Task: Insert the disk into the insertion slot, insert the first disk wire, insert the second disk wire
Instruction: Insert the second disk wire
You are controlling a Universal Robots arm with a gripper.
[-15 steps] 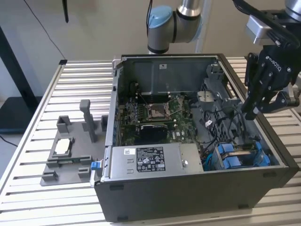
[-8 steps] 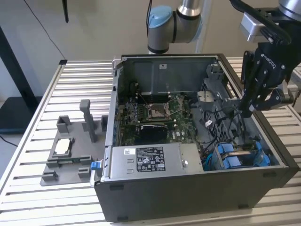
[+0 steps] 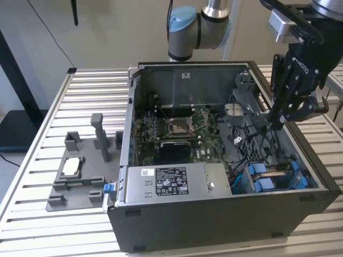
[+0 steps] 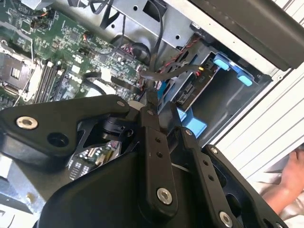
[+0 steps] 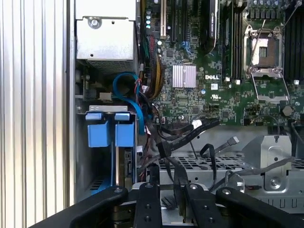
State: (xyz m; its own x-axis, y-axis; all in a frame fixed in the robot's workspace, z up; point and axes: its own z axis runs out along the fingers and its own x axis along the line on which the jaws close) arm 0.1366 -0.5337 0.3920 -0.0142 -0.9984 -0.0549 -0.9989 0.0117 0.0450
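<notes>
— Closest to the lens, second wrist view?
— Item 1: my gripper (image 4: 159, 107), black. Its fingers (image 4: 153, 142) are drawn almost together, with a black wire (image 4: 164, 71) pinched at the tips. Item 2: the disk (image 4: 194, 126), blue carrier showing, seated in the insertion slot (image 4: 237, 95) just beyond the tips. Item 3: motherboard (image 4: 71, 42), behind the fingers. Item 4: a person's hand (image 4: 292, 178), outside the computer case (image 4: 247, 23).

— First wrist view?
— My gripper (image 5: 167, 173), narrow grip, with the black wire (image 5: 165, 152) passing between the fingers into a bundle of dark cables. The disk's (image 5: 124, 134) two blue tabs stand side by side at the slot's mouth. One blue cable (image 5: 124, 88) loops between the slot and the silver power-supply box (image 5: 104, 42). The motherboard lies alongside.

— Exterior view?
— The computer case stands open on a slatted table (image 3: 32, 160). My gripper (image 3: 274, 122) reaches down inside by the wall at the exterior view's right, among the cables. The disk (image 3: 266, 179) lies in the slot at the near corner on that side, near the gripper but apart from it. A grey fixture (image 3: 75, 184) with a small chip (image 3: 72, 167) sits well apart, at the exterior view's left.
</notes>
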